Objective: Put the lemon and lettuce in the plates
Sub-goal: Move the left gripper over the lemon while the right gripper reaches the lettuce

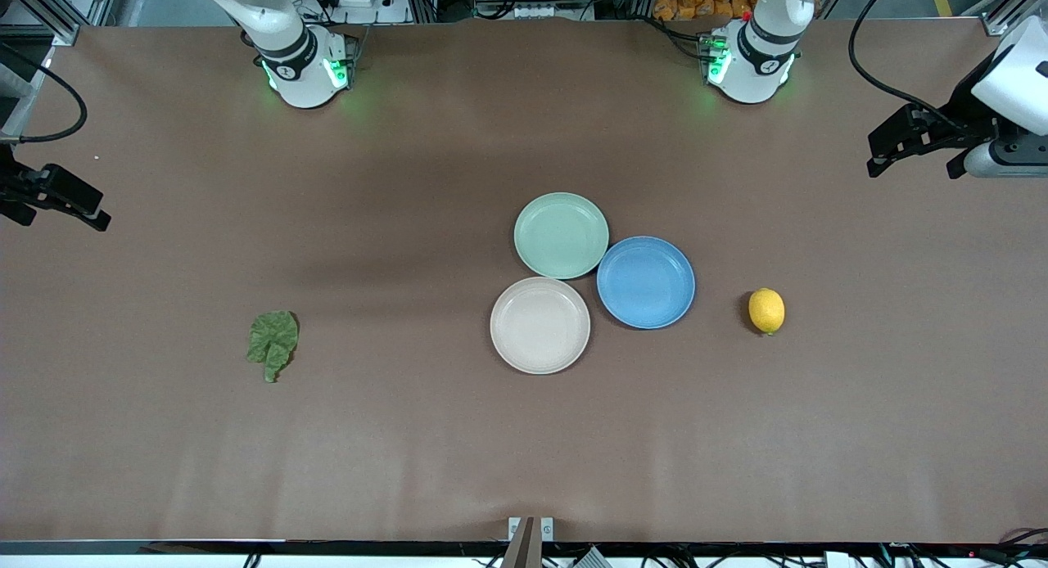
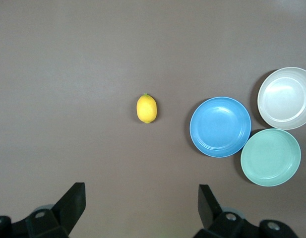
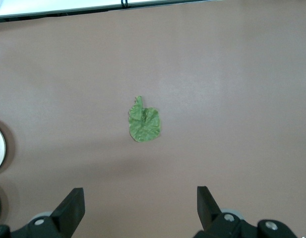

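Note:
The yellow lemon (image 1: 766, 310) lies on the table toward the left arm's end, beside the blue plate; it also shows in the left wrist view (image 2: 147, 108). The green lettuce leaf (image 1: 273, 343) lies flat toward the right arm's end and shows in the right wrist view (image 3: 144, 124). The mint plate (image 1: 561, 235) and the beige plate (image 1: 539, 325) sit mid-table, both empty, the beige one nearer the front camera. My left gripper (image 1: 913, 163) is open and empty, high over the table's left-arm end (image 2: 142, 191). My right gripper (image 1: 61, 216) is open and empty over the table's right-arm end (image 3: 140, 193).
A blue plate (image 1: 645, 281) of the same size, empty, touches the mint plate and lies between the other two plates and the lemon. The brown table (image 1: 409, 453) is bare around the lettuce and the lemon. The arm bases stand along the table's back edge.

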`<state>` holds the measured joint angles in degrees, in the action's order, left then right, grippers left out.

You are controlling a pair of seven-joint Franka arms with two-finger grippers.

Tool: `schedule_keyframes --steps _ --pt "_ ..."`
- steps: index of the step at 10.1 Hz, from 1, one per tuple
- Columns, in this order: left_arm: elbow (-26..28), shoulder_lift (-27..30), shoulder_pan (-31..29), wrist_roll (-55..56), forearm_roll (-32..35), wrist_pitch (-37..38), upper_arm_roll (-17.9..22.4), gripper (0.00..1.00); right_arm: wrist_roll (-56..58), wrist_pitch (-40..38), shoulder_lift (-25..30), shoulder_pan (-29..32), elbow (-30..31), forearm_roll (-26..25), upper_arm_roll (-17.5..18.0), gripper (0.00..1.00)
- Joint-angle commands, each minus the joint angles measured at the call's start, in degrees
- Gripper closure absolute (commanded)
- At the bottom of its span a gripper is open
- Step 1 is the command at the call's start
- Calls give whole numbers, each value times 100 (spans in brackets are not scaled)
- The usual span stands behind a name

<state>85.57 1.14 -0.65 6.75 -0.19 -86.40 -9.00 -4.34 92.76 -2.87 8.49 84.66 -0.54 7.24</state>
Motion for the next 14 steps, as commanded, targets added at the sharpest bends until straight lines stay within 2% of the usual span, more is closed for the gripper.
schedule_keyframes --steps 1,6,10,12,14 --pt "-128 -18 -23 -130 63 133 -5 0 -58 -100 49 83 -11 107 58 0" --pt "-119 -175 -5 -69 72 133 -23 0 -49 -293 84 4 -37 107 110 0" --pt "-40 -780 4 -34 265 115 -23 0 47 -566 374 -277 -11 63 67 0" --pt "29 -1194 13 -34 397 -173 -40 0 56 -707 567 -331 76 37 67 0" --pt "432 -1388 -14 -34 397 -673 -40 0 65 -760 664 -331 103 46 93 0"
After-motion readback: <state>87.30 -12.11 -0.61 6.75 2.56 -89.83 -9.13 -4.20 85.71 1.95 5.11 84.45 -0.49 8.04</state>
